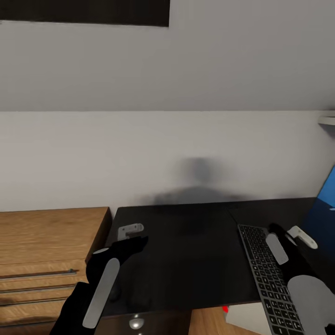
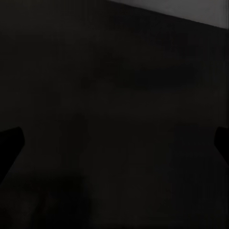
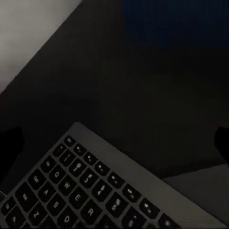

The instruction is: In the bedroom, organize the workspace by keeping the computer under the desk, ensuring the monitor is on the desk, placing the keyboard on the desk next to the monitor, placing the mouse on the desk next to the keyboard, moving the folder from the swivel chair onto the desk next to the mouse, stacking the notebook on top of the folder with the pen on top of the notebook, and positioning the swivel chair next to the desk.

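1. my left gripper (image 1: 132, 235) hovers over the bare left part of the black desk (image 1: 186, 260), fingers spread wide.
2. my right gripper (image 1: 291, 235) hangs wide beside the keyboard (image 1: 270, 279), which lies on the desk's right side.
3. the monitor (image 1: 325, 209) stands at far right.

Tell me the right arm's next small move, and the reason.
Probably lower the right pincer onto the keyboard and slide it further onto the desk. The keyboard's near end overhangs the desk edge, and the blue monitor stands just beyond it.
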{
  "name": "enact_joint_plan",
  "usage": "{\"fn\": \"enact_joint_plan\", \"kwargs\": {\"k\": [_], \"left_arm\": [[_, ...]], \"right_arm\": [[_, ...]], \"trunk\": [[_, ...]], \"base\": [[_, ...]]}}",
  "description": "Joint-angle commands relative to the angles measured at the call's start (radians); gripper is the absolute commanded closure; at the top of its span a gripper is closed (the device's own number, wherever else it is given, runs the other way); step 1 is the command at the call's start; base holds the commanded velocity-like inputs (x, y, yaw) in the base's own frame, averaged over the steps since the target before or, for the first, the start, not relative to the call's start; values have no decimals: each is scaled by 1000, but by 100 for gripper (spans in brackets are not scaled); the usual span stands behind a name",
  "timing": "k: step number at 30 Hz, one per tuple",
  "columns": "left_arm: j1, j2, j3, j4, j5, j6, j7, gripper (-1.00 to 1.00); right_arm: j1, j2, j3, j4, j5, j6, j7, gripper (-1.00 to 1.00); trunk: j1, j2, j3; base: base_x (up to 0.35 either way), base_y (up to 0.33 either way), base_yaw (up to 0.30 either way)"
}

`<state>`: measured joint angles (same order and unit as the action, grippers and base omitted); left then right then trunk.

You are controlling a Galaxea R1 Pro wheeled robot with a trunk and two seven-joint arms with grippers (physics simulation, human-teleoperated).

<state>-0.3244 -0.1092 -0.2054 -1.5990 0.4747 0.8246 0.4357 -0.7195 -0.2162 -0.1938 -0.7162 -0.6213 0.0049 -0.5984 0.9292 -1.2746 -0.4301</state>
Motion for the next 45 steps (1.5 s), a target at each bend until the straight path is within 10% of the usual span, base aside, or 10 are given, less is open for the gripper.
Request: {"fn": "enact_joint_plan", "kwargs": {"k": [1,6,16,45], "left_arm": [[-1,0,-2,-1,10,2,10,-100],[-1,0,-6,-1,10,1,9,-100],[-1,0,-6,-1,13,2,4,-100],[-1,19,-4,4,18,3,-2,-100]], "right_arm": [[20,7,3,-40,-4,5,-16,-100],[193,93,79,-398,53,92,-165,-100],[218,175,89,-511,59,198,-197,-100],[227,184,92,-526,59,210,-222,-100]], "trunk": [[-4,7,2],[-23,42,18],[-27,49,21],[-27,49,21]], "base": [[0,0,0],[0,0,0],[0,0,0],[-246,-25,0]]}}
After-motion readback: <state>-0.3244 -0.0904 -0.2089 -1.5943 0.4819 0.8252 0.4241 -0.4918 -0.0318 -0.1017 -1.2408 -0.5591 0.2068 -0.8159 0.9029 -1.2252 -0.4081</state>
